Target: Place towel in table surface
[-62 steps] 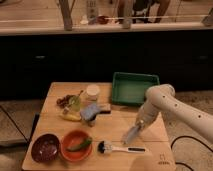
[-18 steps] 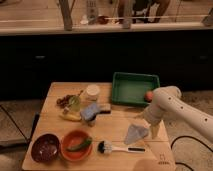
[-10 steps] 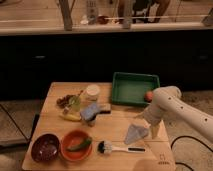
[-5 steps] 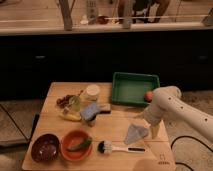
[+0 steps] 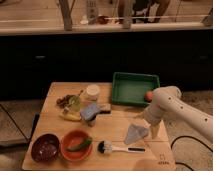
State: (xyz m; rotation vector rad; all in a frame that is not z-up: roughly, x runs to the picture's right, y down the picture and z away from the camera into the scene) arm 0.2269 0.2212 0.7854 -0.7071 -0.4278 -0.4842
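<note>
The towel (image 5: 136,133), a small pale blue-grey cloth, lies on the wooden table (image 5: 120,120) at its right side, just above the dish brush (image 5: 118,148). My gripper (image 5: 143,120) is at the end of the white arm (image 5: 167,102) that comes in from the right. It hangs right at the towel's upper right corner. It no longer touches the cloth.
A green tray (image 5: 135,88) stands at the back right. A white cup (image 5: 92,92), a blue sponge (image 5: 91,112), a banana (image 5: 70,116) and grapes (image 5: 63,101) sit left of centre. A dark bowl (image 5: 45,147) and an orange bowl (image 5: 76,145) stand at the front left.
Since the earliest frame the arm has risen and drawn back to the right, and the towel stays on the table. Nothing has moved in the last second.
</note>
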